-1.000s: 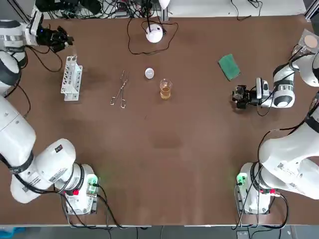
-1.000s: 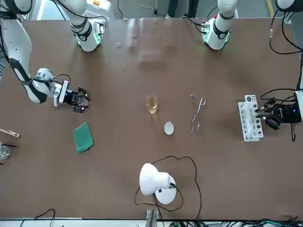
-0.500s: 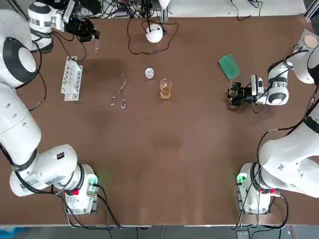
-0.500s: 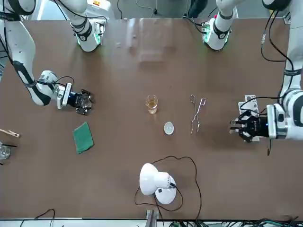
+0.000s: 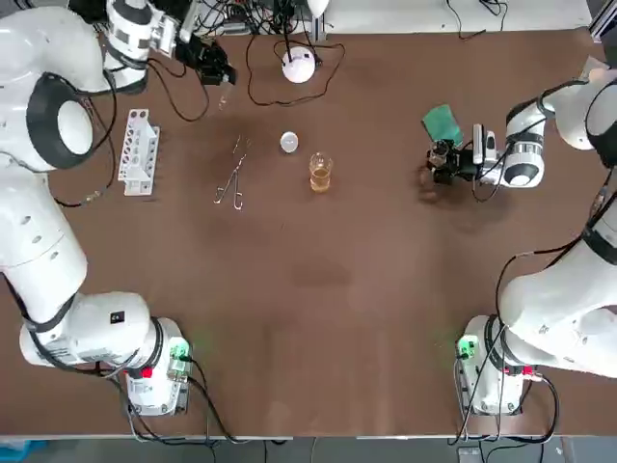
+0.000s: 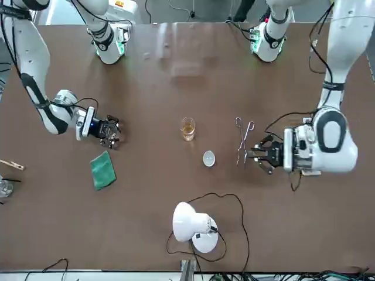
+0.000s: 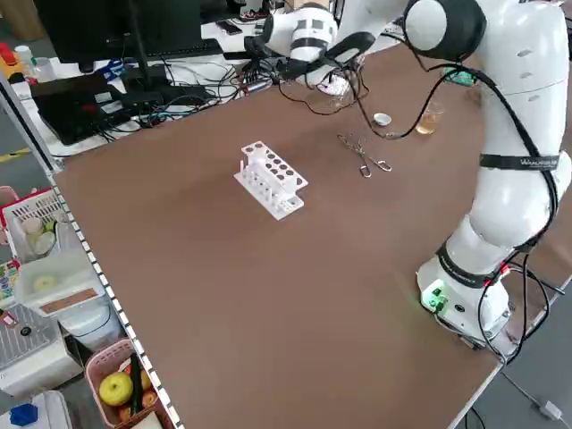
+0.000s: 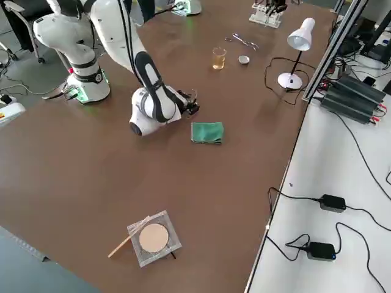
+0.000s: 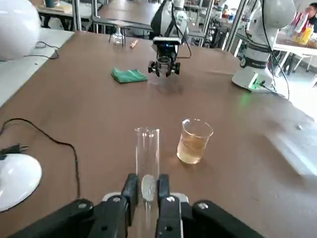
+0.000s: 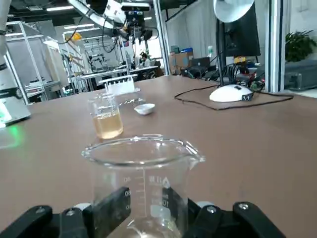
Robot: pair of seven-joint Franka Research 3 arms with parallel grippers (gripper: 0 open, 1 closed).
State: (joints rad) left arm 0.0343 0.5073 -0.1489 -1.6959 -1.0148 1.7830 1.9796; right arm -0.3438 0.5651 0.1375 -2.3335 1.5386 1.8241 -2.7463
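At the far left of the table (image 5: 318,309), the left gripper (image 5: 218,73) is clamped on an upright test tube (image 9: 147,158), mouth up. The amber-filled beaker (image 5: 320,172) stands mid-table, rightward of it and nearer the bases. Farther right, the right gripper (image 5: 442,162) grips an empty beaker (image 10: 143,178), level with the filled one.

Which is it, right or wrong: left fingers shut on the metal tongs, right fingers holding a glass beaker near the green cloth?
Wrong: the left fingers are shut on a glass test tube, as the left wrist view shows; the tongs lie on the table. The right fingers hold the glass beaker.
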